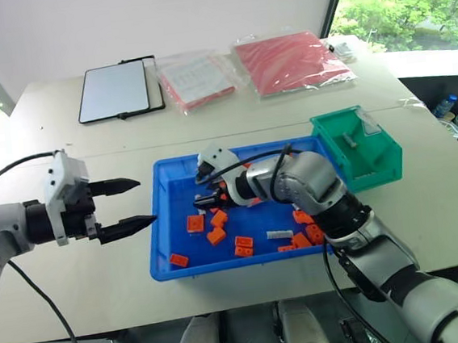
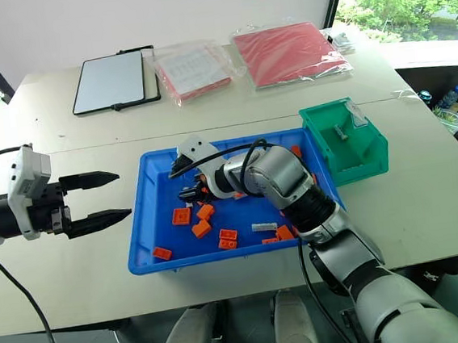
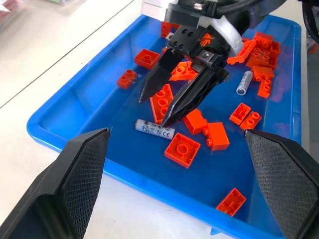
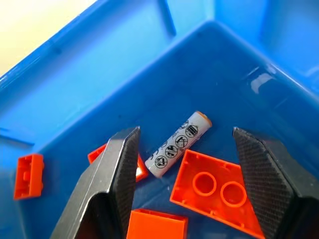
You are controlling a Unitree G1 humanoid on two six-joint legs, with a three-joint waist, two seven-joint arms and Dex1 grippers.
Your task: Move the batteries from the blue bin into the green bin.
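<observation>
A battery [image 4: 178, 144] lies flat on the floor of the blue bin [image 1: 162, 218], among orange bricks [image 1: 216, 236], and the right gripper [image 3: 167, 97] hangs right over it, fingers parted and empty, tips just above it. Another battery [image 1: 279, 234] lies further along the bin floor, and one [image 1: 352, 138] lies in the green bin [image 1: 374, 165] at the blue bin's far right corner. Left gripper [image 1: 127, 204] hovers beside the blue bin's left wall, spread wide, holding nothing.
</observation>
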